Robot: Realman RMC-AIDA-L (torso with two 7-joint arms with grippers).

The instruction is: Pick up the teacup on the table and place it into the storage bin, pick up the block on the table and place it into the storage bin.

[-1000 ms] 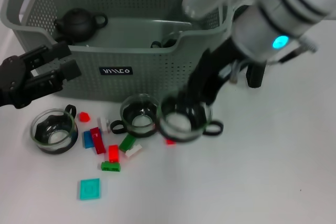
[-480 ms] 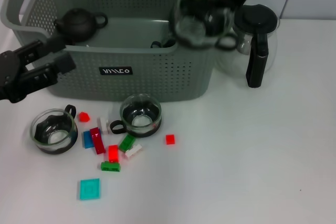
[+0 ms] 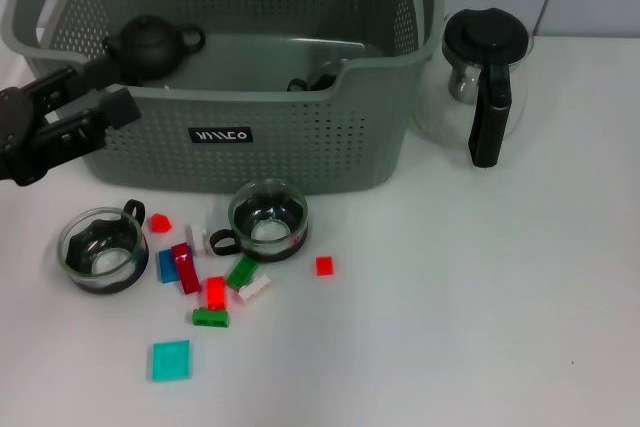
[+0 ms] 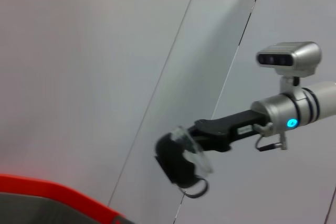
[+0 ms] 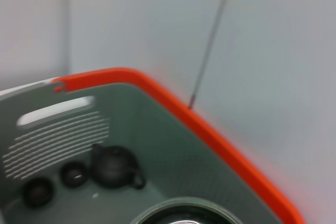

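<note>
From the head view we see the storage bin (image 3: 250, 97) at the back of the white counter (image 3: 480, 297). Two teacups (image 3: 268, 219) and scattered blocks (image 3: 214, 292) lie just in front of it; the left hand (image 3: 85, 112) hovers released by its front left corner.

From the left wrist view, the right hand (image 4: 197, 145) is clenched on a glass teacup (image 4: 181, 153) — held in the air.

From the right wrist view we look into the bin, a dark teapot (image 5: 113, 166) inside.
</note>
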